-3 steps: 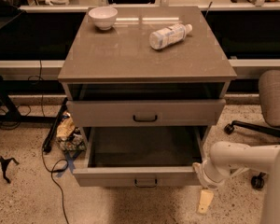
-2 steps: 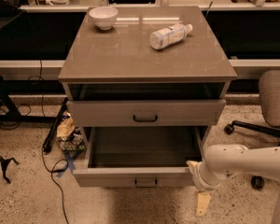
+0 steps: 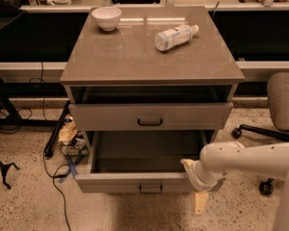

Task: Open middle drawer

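Observation:
The middle drawer (image 3: 130, 182) is grey-beige with a small dark bar handle (image 3: 150, 188). It stands pulled far out of the cabinet, and its dark inside is bare. The drawer front above it (image 3: 111, 117) has a dark gap over it under the cabinet top. My white arm comes in from the right. My gripper (image 3: 194, 183) is at the right front corner of the pulled-out drawer, to the right of its handle and off it. Whatever lies below this drawer is hidden.
On the cabinet top (image 3: 135, 57) are a white bowl (image 3: 106, 17) at the back left and a lying plastic bottle (image 3: 176, 36) at the back right. An office chair (image 3: 282, 105) stands to the right. Cables and wrappers (image 3: 70, 138) lie on the floor at the left.
My arm and gripper have moved a little left, closer to the drawer's handle. The drawer has stayed pulled out as before.

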Motion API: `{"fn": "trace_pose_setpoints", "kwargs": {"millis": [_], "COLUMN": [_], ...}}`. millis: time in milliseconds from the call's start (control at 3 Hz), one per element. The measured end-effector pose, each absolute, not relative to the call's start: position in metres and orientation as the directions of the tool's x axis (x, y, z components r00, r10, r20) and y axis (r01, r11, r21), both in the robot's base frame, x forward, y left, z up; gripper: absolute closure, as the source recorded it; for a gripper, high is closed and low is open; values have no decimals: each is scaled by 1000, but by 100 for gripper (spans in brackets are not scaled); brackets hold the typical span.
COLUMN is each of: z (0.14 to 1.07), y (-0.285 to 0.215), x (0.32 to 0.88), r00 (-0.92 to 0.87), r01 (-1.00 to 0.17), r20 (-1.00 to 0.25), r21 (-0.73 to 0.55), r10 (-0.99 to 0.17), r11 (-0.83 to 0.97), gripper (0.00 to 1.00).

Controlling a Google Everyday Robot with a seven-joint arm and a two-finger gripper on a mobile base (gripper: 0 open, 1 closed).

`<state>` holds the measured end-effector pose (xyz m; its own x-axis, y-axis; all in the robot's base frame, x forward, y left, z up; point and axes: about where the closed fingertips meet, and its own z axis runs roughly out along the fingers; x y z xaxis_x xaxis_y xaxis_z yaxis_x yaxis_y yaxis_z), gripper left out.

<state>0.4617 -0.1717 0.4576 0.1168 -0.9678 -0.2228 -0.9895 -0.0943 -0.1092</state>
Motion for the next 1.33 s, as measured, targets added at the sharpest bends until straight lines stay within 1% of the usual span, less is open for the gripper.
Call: {"fn": "trace_pose_setpoints", "kwargs": {"millis": [667, 1000, 1333], "z": [440, 423, 411], "y": [-181, -189, -199], "x": [489, 496, 494], "r00": [-25, -104, -158], "r01": [-997, -994, -987], "r20": [-152, -119, -119], "r21": [-67, -33, -8], "r10": [-988, -987, -980], "r11": [35, 109, 160], "gripper": [0, 2, 25]}}
